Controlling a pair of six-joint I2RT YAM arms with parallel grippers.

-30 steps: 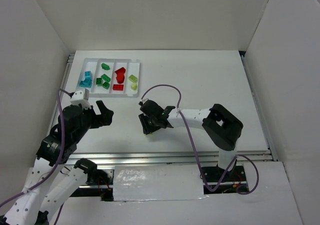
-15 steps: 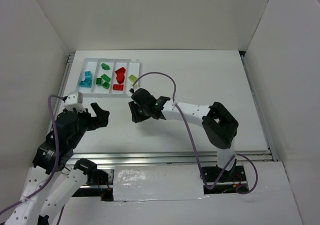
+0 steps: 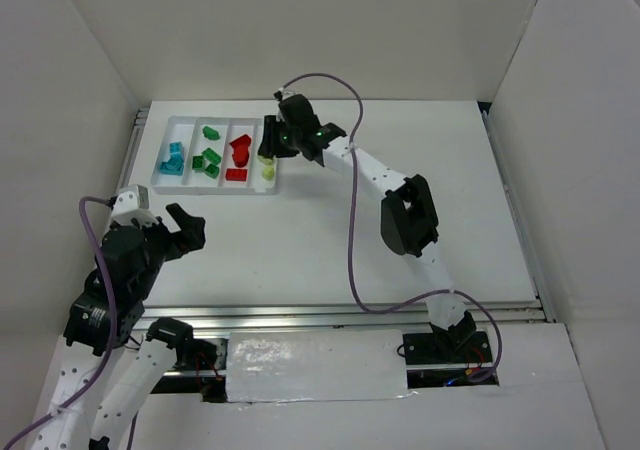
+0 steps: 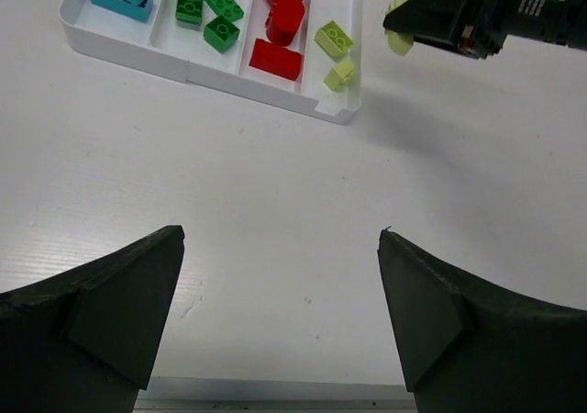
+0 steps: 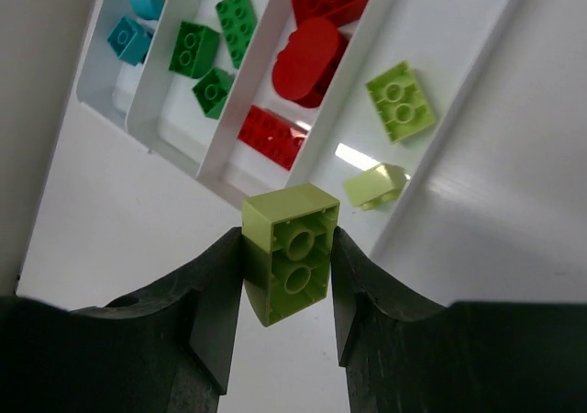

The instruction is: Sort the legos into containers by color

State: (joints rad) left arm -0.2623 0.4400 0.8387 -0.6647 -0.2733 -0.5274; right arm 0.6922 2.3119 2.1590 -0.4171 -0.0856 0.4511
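From above, the right gripper (image 3: 268, 142) hung at the right end of the tray (image 3: 215, 191), its grasp unreadable. The left wrist showed the left gripper (image 4: 280, 312) spread wide, empty. The right wrist showed a yellow-green brick (image 5: 289, 248) pinched in its jaws above the tray.

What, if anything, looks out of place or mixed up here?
Nothing stands out. Each compartment of the shallow white plastic tray holds one colour only, and the right end effector grips a small yellow-green plastic brick near the yellow-green compartment.
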